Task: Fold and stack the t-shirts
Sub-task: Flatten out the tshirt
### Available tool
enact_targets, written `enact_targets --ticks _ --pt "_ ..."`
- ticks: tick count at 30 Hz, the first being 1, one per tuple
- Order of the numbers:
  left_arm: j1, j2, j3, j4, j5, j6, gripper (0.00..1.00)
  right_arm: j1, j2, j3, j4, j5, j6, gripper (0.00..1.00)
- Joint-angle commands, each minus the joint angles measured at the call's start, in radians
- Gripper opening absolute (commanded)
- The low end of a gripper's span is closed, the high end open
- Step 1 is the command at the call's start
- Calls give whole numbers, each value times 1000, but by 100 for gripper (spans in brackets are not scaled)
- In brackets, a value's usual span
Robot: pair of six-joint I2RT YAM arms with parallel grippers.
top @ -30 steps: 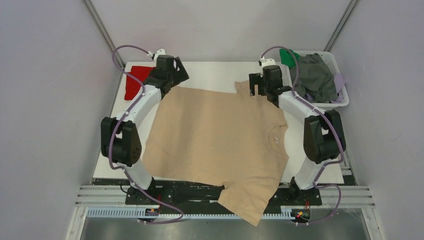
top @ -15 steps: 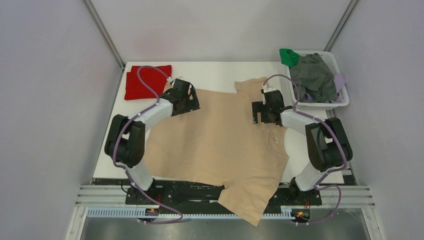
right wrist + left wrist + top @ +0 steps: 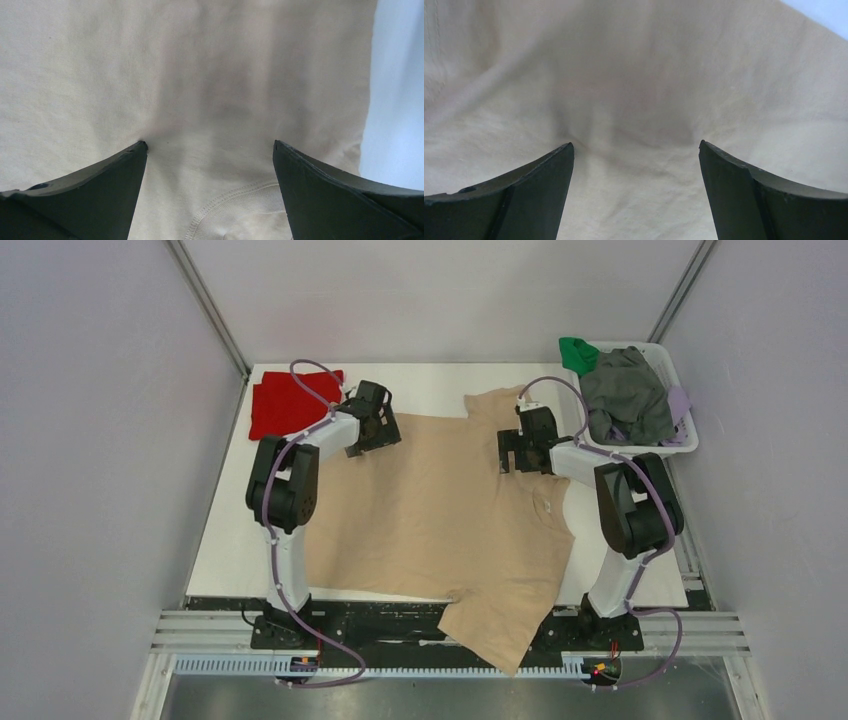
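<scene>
The beige t-shirt (image 3: 440,510) lies spread flat on the white table (image 3: 430,385), with one sleeve hanging over the near edge. The red t-shirt (image 3: 285,403), folded to a rectangle, lies at the back left corner. My left gripper (image 3: 383,436) is open, its tips pressed on the beige cloth (image 3: 634,90) near the shirt's far left edge (image 3: 635,146). My right gripper (image 3: 512,453) is open, its tips on the beige cloth just beyond the neck seam (image 3: 235,205), midway between the tips (image 3: 209,143). Neither gripper holds cloth.
A white basket (image 3: 668,445) at the back right holds grey, green and lilac clothes. Bare white table shows along the back, down the left side, and to the right of the shirt (image 3: 395,100). Metal rails run along the near edge.
Both grippers have come back from the far edge and toward the middle, onto the beige shirt. The red shirt is now less covered by the left arm. The beige shirt's left side has drawn inward.
</scene>
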Motion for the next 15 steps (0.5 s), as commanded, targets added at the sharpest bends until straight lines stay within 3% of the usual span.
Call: enact_targets --ticks 1,10,15 --pt "25 121 120 -68 -6 -45 100 -13 132 120 1 62 -19 98" --pt "36 255 349 -135 19 -22 100 -61 308 398 -42 52 -39 98" --pt "34 195 366 -150 54 -11 100 -63 231 397 -66 31 -63 98"
